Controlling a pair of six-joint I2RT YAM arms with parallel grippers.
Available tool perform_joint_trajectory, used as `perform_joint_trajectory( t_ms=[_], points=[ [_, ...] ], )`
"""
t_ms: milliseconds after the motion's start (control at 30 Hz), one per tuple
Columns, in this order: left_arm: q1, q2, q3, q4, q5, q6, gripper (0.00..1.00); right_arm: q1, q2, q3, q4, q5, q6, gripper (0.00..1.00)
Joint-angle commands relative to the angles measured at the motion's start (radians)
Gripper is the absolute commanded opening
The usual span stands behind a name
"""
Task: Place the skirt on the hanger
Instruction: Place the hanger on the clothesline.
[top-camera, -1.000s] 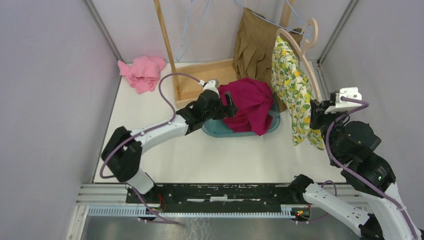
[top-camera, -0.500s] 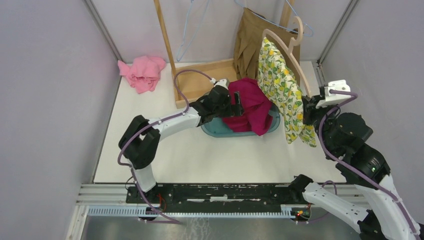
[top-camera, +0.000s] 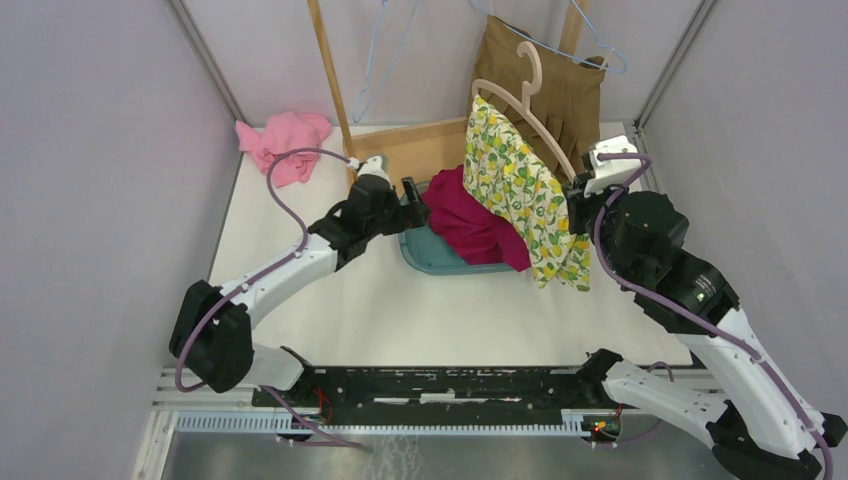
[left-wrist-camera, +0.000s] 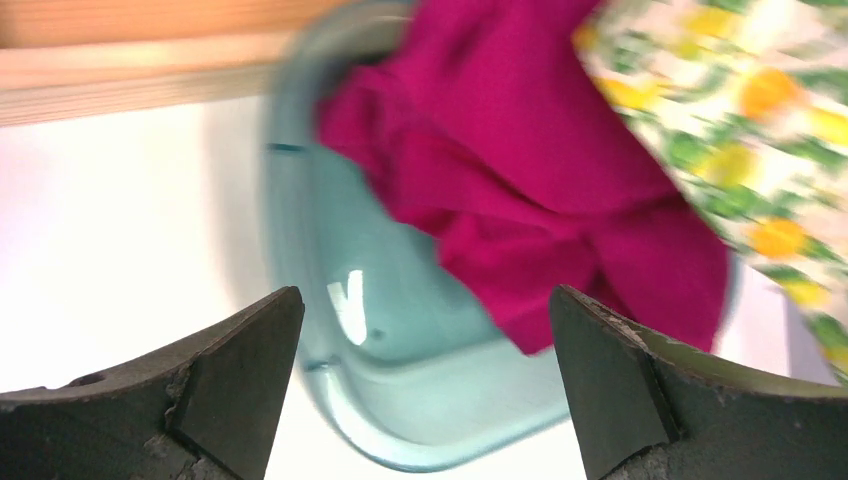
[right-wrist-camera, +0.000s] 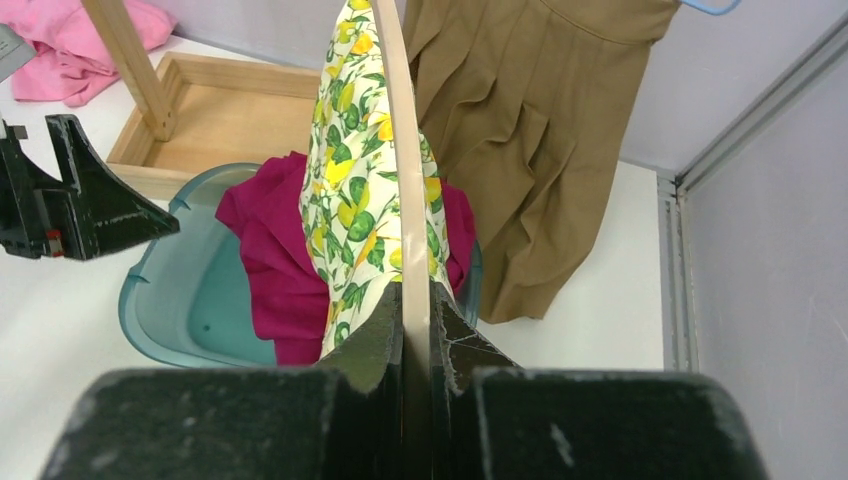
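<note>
My right gripper (right-wrist-camera: 417, 300) was clenched on one arm of the pale curved wooden clothes hanger (right-wrist-camera: 395, 120), holding it tilted above the white table (top-camera: 300, 290). The white skirt printed with yellow lemons and green leaves (right-wrist-camera: 350, 180) hung draped over that hanger, its hem trailing past the right end of the teal plastic basin (top-camera: 425, 255). My left gripper (left-wrist-camera: 425, 300) stood released, jaws wide and grasping nothing, just beside the basin's left rim and facing the crumpled magenta garment (left-wrist-camera: 520, 200) heaped in it. Behind, a tan pleated skirt (top-camera: 560, 90) hung from a thin blue wire hanger (top-camera: 605, 55) by the wooden rack (top-camera: 330, 80). A pink cloth (top-camera: 285, 145) lay in the far left corner.
</note>
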Motion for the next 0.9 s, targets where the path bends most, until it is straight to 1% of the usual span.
perform_joint_trajectory(
  t_ms=[0,167,533,867],
  points=[
    [0.121,-0.055,-0.073,0.020,-0.036,-0.011,0.99,-0.003,0.008,0.088,0.144,-0.022,0.012,0.01],
    [0.179,-0.071,-0.110,0.057,0.001,-0.040,0.99,-0.003,0.082,0.140,0.161,-0.049,0.006,0.01],
    [0.183,-0.141,-0.176,0.068,0.043,-0.049,0.99,-0.004,0.245,0.232,0.273,-0.078,-0.009,0.01],
    [0.184,-0.193,-0.216,0.079,0.076,-0.060,0.99,-0.027,0.470,0.419,0.334,-0.073,-0.028,0.01]
  ],
)
